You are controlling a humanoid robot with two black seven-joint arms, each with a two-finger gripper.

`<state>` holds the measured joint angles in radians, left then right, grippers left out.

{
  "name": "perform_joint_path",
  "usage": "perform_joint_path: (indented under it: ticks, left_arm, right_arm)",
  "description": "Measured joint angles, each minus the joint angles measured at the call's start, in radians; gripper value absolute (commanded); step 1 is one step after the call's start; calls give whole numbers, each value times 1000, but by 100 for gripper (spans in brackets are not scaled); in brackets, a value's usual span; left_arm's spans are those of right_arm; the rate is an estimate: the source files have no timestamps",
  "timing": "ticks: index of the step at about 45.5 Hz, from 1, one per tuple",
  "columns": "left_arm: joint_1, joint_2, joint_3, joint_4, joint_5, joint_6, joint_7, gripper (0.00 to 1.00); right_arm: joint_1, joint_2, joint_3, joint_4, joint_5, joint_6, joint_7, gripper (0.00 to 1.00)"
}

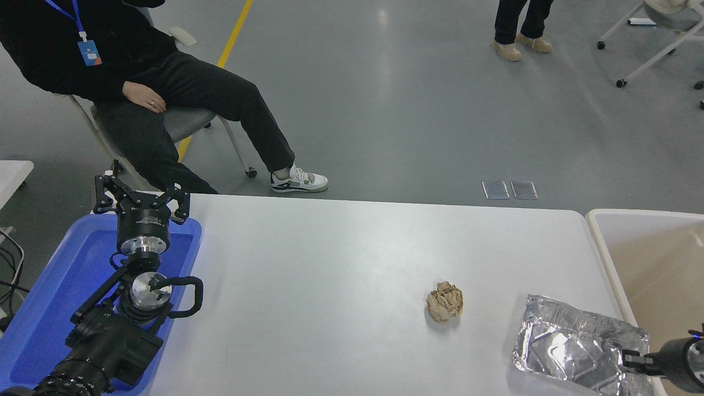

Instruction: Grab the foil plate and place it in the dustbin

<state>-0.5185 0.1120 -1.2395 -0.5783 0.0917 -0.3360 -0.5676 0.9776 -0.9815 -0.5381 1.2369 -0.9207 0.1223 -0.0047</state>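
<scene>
Right gripper (632,360) at lower right, closed on near-right edge of foil plate (572,346), beside dustbin (605,258). Paper ball (444,301) just left of plate. Left gripper (140,199) parked, fingers spread, over blue tray (55,286).

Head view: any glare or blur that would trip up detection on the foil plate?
Head view: sharp, evenly lit, no motion blur. The foil plate throws bright specular patches; the floor shows soft light reflections; the paper ball casts only a faint shadow. The right gripper is cropped at the frame edge.
</scene>
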Motion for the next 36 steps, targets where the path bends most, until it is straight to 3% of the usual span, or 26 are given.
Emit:
perform_joint_path:
  ticks: [19, 36]
  left_arm:
    - [0, 0, 0, 0, 0, 0, 0, 99]
    - [0, 0, 0, 0, 0, 0, 0, 99]
  right_arm:
    - [155, -146, -50, 149, 0, 21, -9, 0]
    - [386, -208, -203, 212, -6, 70, -22, 0]
